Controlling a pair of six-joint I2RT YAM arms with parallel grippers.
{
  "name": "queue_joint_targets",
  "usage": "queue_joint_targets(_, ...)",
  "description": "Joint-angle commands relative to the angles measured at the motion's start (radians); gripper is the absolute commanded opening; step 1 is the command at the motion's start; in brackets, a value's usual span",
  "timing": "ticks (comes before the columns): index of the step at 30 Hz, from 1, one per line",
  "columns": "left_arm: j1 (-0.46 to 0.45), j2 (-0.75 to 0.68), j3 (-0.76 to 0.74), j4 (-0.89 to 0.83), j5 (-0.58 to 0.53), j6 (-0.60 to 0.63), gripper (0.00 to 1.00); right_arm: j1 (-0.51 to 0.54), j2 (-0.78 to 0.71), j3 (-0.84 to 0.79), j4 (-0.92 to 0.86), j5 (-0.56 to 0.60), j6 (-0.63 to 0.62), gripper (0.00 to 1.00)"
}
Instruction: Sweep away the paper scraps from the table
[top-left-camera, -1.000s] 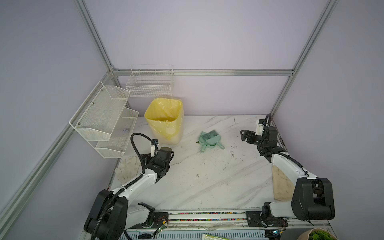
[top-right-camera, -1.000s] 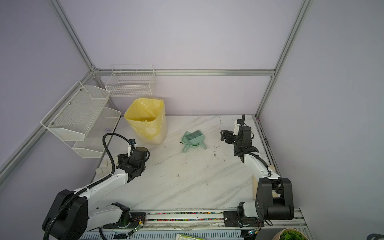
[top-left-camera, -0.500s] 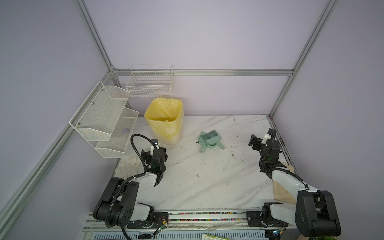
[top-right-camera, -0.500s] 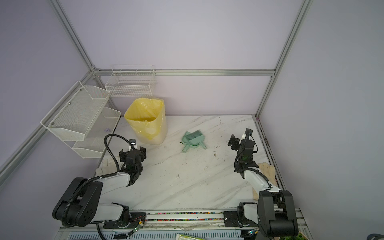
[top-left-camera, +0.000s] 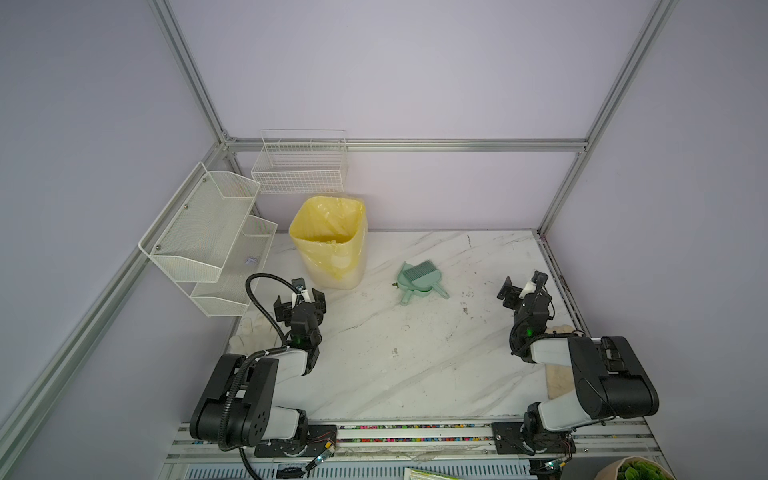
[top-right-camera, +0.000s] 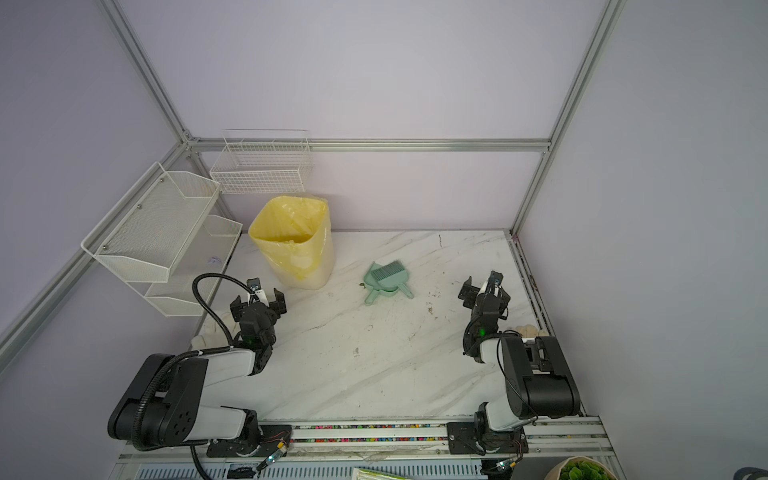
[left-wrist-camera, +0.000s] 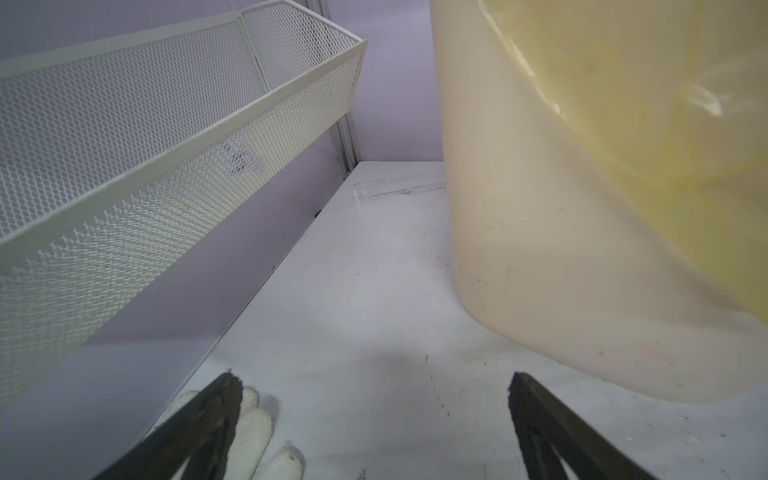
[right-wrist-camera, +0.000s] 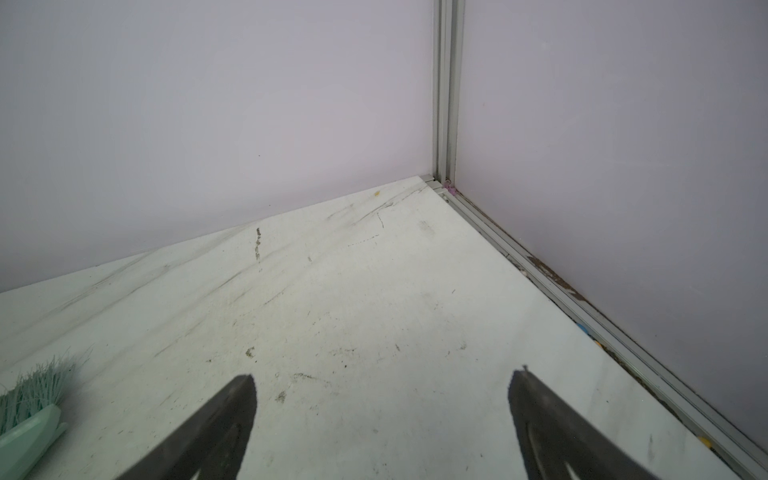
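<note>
Worktop (top-left-camera: 415, 374): white marble, scuffed. Two-tier mesh shelf (top-left-camera: 183, 266) hung on the left wall. Bin (top-left-camera: 332, 266) with yellow liner stood far-left on the worktop. My left pincer (top-left-camera: 299, 306) sat near the bin, over a white glove (top-left-camera: 253, 336), jaws wide apart, holding nothing. My right pincer (top-left-camera: 523, 286), near the right edge, was also apart and empty. Green dustpan (top-left-camera: 419, 286) with its brush (top-left-camera: 417, 270) lay between them, untouched. The paper scraps (top-left-camera: 250, 260) I could make out were one pale lilac wad in the shelf's lower tier and a tiny bit (right-wrist-camera: 451, 190) in the far-right corner.
</note>
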Motion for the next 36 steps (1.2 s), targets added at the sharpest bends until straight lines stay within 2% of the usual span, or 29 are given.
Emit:
queue_joint_targets(1,0.020,0.007,0.021,0.029,0.050,-0.003,1.00,-0.003,0.029,0.011,0.141,0.039,-0.014,0.97)
queue_joint_targets(5,0.039,0.050,0.046,-0.012,0.099,-0.057,1.00,-0.004,0.069,0.062,0.099,0.020,0.005,0.97)
queue_joint_targets(8,0.045,0.162,-0.047,0.301,0.199,0.011,1.00,-0.004,0.076,0.049,0.143,0.014,0.010,0.97)
queue_joint_targets(10,0.046,0.196,-0.077,0.394,0.246,0.032,1.00,-0.005,0.093,0.015,0.217,0.013,0.026,0.97)
queue_joint_targets(13,0.046,0.182,-0.054,0.327,0.234,0.021,1.00,-0.007,0.161,-0.038,0.404,0.003,0.025,0.97)
queue_joint_targets(20,0.048,0.189,-0.031,0.288,0.239,0.022,1.00,-0.006,0.168,-0.050,0.431,-0.031,0.011,0.97)
queue_joint_targets(25,0.066,0.184,0.004,0.210,0.255,0.002,1.00,-0.006,0.285,-0.040,0.556,-0.118,-0.033,0.97)
queue_joint_targets(27,0.071,0.185,0.007,0.204,0.262,-0.001,1.00,-0.005,0.237,-0.006,0.402,-0.115,-0.029,0.97)
queue_joint_targets(29,0.076,0.184,0.012,0.192,0.271,-0.005,1.00,-0.003,0.274,0.021,0.415,-0.163,-0.054,0.97)
queue_joint_targets(31,0.084,0.182,0.020,0.174,0.282,-0.013,1.00,0.017,0.253,0.096,0.227,-0.170,-0.088,0.97)
queue_joint_targets(32,0.090,0.182,0.024,0.166,0.290,-0.016,1.00,0.040,0.269,0.098,0.263,-0.138,-0.103,0.97)
queue_joint_targets(33,0.102,0.181,0.030,0.152,0.306,-0.027,1.00,0.045,0.277,0.092,0.287,-0.138,-0.108,0.97)
queue_joint_targets(34,0.111,0.178,0.035,0.133,0.318,-0.035,1.00,0.045,0.263,0.102,0.236,-0.136,-0.107,0.97)
queue_joint_targets(36,0.112,0.175,0.038,0.125,0.321,-0.036,1.00,0.046,0.275,0.093,0.283,-0.139,-0.107,0.97)
